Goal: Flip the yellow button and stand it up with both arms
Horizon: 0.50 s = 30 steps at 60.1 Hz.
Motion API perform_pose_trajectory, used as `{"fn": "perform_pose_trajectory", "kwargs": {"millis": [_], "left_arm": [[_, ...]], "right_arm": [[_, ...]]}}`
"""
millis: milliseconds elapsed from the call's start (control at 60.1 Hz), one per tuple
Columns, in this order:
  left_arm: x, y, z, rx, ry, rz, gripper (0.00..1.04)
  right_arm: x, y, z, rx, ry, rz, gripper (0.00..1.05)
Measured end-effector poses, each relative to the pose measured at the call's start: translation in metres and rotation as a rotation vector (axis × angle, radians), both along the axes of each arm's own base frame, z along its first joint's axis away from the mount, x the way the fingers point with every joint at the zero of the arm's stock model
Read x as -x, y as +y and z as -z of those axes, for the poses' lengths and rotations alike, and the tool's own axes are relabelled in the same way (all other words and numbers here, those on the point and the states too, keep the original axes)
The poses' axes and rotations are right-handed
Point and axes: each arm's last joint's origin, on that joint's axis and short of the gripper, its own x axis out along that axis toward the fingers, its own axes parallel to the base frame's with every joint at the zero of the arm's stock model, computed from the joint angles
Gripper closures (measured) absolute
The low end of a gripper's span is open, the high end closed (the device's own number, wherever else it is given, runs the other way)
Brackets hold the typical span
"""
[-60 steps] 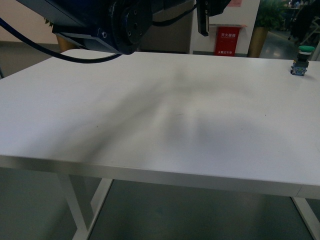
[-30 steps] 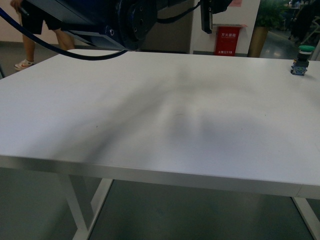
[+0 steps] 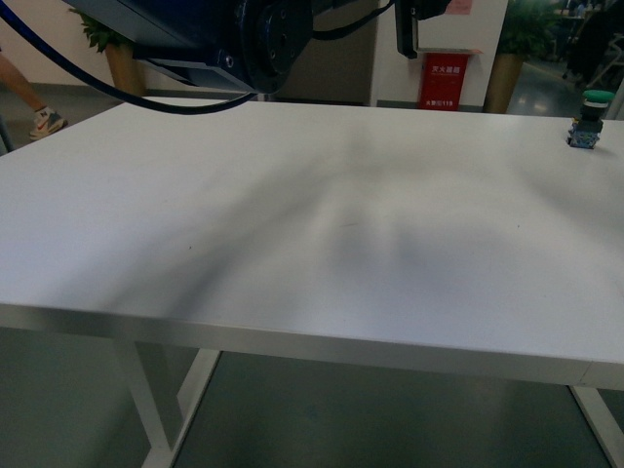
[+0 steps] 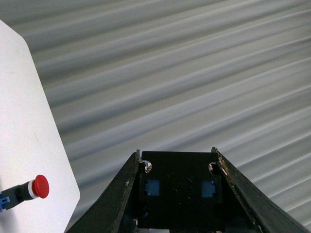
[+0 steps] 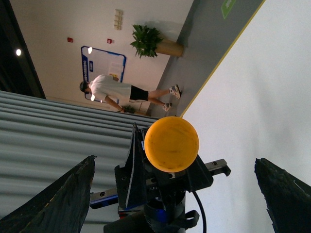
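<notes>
The yellow button shows in the right wrist view with its round yellow cap [image 5: 171, 144] facing the camera. In the left wrist view I see its black contact block with two blue squares [image 4: 181, 189]. My left gripper [image 4: 176, 151] is shut on that block and holds it high above the table; it also shows in the right wrist view [image 5: 146, 182]. My right gripper [image 5: 174, 160] is open, its fingers wide apart on either side of the button without touching it. In the front view only the left arm [image 3: 224, 39] and one dark finger [image 3: 405, 29] show at the top edge.
The white table [image 3: 312, 224] fills the front view. A green-capped switch [image 3: 590, 115] stands at its far right corner. A red-capped switch [image 4: 34, 188] stands near a table corner in the left wrist view. A red sign [image 3: 441, 80] and a walking person [image 5: 124, 90] are behind.
The arm and the dark finger at the top of the front view have shifted a little to the right. The person in the background has walked left.
</notes>
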Motion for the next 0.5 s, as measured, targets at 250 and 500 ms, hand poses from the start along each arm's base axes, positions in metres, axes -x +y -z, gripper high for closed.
{"fn": "perform_pose_trajectory", "kwargs": {"millis": [250, 500], "left_arm": [[0.000, -0.001, 0.000, 0.006, 0.005, 0.005, 0.68], [0.004, -0.007, 0.001, 0.009, 0.008, 0.021, 0.68]], "right_arm": [[-0.011, 0.017, 0.012, -0.026, 0.017, -0.006, 0.07], [-0.022, 0.019, 0.012, -0.044, -0.023, 0.040, 0.07]]}}
